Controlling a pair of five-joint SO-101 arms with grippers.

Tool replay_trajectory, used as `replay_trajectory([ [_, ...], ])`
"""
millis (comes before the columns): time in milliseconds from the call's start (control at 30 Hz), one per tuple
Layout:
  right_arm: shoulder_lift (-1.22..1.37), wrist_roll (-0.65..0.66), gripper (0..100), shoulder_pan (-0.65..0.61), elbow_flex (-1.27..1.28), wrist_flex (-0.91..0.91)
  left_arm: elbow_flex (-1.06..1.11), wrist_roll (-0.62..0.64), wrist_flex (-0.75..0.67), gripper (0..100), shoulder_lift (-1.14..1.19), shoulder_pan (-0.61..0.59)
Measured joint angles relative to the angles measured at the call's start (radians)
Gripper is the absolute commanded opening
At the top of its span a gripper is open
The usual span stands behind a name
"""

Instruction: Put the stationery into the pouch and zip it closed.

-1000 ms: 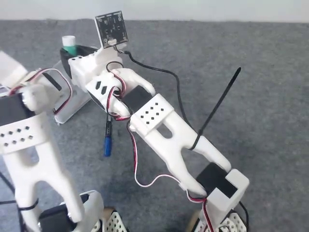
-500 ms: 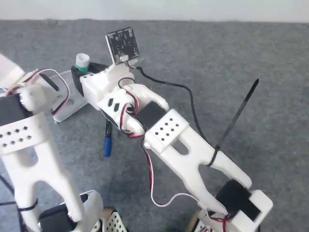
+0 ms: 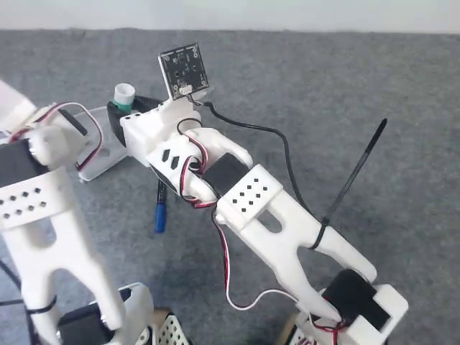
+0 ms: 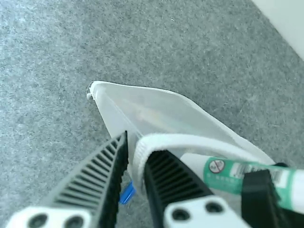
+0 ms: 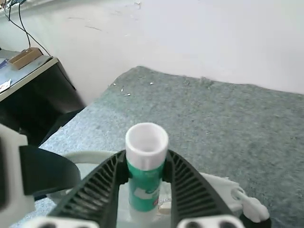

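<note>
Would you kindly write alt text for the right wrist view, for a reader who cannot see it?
The right gripper clamps a green-and-white glue stick upright in its black fingers, over the translucent pouch on grey carpet; a white wall rises behind.

I see both arms in white plastic with black servo blocks (image 3: pixel 226 172). Right arm (image 3: pixel 277 215): dot-grid holes on the link, red/white/black servo wires (image 3: pixel 224 269), black cable (image 3: pixel 284 147) up to a bare square camera board (image 3: pixel 184 66), black zip tie (image 3: pixel 348 183) poking out. Left arm (image 3: pixel 50 223): same dot grid. Left gripper (image 4: pixel 135 147) and right gripper (image 5: pixel 146 159): black ribbed fingers (image 4: pixel 95 180), white bases with screws.
</note>
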Motion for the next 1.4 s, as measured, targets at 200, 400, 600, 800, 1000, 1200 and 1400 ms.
replay_trajectory([
  [200,-0.002,0.005,14.3,-0.015,0.000,0.000,0.000,0.000,0.000,1,0.000,0.000],
  [400,-0.002,0.005,14.3,-0.018,0.000,0.000,0.000,0.000,0.000,1,0.000,0.000],
  [600,-0.002,0.005,14.3,-0.018,0.000,0.000,0.000,0.000,0.000,1,0.000,0.000],
  [800,-0.049,0.005,14.3,-0.018,0.009,0.069,0.000,0.000,0.000,1,0.000,0.000],
  [1000,-0.124,0.005,14.3,-0.015,0.068,0.132,0.000,0.000,0.000,1,0.000,-0.002],
  [1200,-0.126,0.009,14.3,0.028,0.068,0.215,0.000,0.000,0.000,1,0.000,-0.002],
  [1400,-0.226,0.069,14.3,0.052,0.069,0.370,0.000,0.000,0.000,1,0.000,-0.008],
])
